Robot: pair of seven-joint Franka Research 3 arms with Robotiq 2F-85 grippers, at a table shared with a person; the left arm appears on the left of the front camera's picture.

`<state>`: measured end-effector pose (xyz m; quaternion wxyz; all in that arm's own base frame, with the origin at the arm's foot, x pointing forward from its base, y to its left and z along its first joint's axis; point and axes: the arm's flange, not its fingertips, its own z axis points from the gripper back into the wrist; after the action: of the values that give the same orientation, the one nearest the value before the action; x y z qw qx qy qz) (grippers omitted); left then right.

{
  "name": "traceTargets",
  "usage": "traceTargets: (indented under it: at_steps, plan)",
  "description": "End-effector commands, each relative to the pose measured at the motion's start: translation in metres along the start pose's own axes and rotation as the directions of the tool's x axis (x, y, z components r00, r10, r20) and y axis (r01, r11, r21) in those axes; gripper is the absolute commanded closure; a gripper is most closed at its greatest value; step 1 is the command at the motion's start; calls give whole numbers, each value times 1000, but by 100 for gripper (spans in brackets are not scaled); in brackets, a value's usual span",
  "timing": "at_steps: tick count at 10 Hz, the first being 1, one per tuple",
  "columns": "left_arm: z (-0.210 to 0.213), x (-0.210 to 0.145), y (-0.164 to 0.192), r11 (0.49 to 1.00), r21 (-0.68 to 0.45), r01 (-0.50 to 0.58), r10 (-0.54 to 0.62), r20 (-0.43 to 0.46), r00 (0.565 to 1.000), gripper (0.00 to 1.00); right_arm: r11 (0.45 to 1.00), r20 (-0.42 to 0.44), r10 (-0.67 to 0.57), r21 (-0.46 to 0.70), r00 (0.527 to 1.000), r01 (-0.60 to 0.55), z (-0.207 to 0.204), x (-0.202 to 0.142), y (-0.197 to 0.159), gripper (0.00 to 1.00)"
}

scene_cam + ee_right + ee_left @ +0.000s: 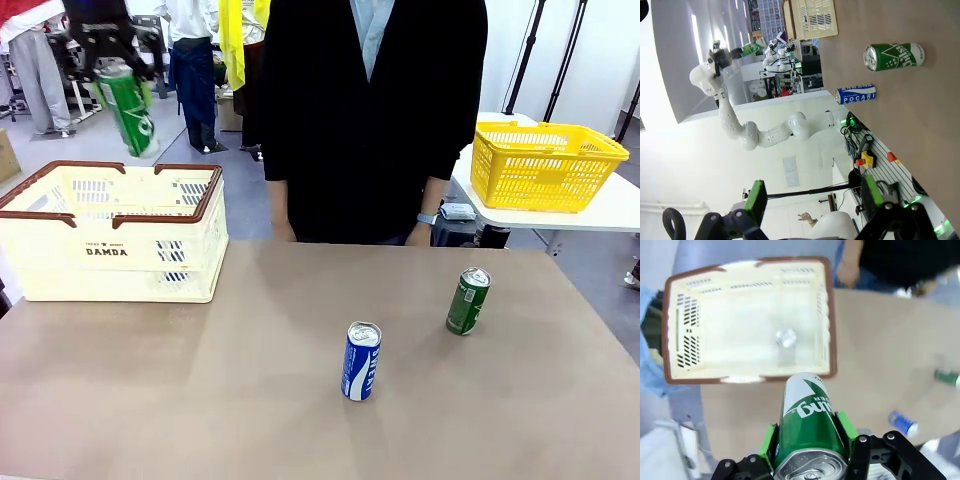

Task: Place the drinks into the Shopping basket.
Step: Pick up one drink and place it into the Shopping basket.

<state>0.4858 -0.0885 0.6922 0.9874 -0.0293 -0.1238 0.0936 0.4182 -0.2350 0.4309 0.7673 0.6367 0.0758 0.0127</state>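
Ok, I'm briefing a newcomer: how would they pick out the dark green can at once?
Look at the brown table, where two cans stand upright. The dark green can stands to the robot's right of the blue can. Unlike it, the light green can is paler and held in the air by the left gripper.

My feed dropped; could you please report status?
Left end effector shut on light green can, near Shopping basket. Right end effector open. Blue can, dark green can on table.

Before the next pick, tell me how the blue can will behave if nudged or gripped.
The blue can stands upright, tall and slim, so a high push probably tips it. Round-sided, it would likely roll once down. Its glossy wall may slip when gripped.
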Motion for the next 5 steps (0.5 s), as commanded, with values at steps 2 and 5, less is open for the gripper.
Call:
traceTargets:
  at_steps: [2,5]
  plan:
    - [-35,61,45,950,-162,-268,271,-1,963,100,1000,-2,-18,-2,1000,18,5,-1,7,0]
    - [-116,94,84,922,-73,-381,376,-75,924,100,1000,-2,-18,-2,1000,18,5,-1,7,0]
